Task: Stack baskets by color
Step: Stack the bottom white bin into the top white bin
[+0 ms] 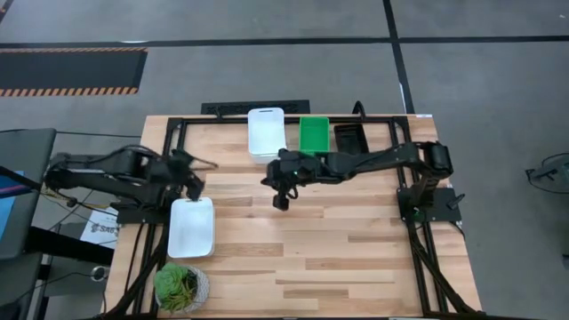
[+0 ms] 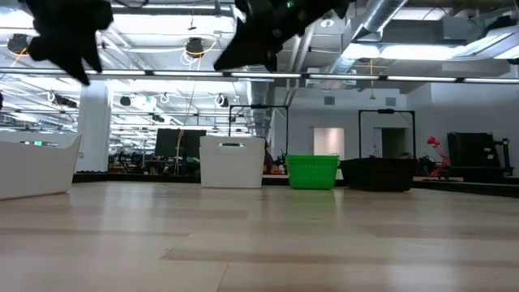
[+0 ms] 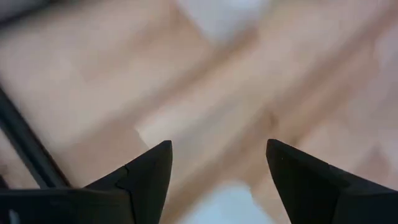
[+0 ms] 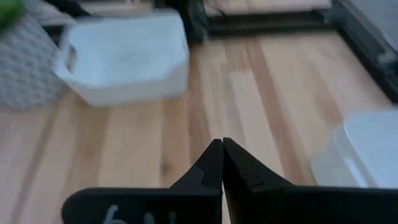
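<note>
Baskets by colour: one of two white baskets (image 1: 191, 227) is shown just beside the potted plant (image 1: 181, 286), the spread left gripper (image 1: 192, 188) above its far rim, where an off-centre descent could tip it; the right gripper (image 1: 281, 201), pressed together, hangs empty.
</note>
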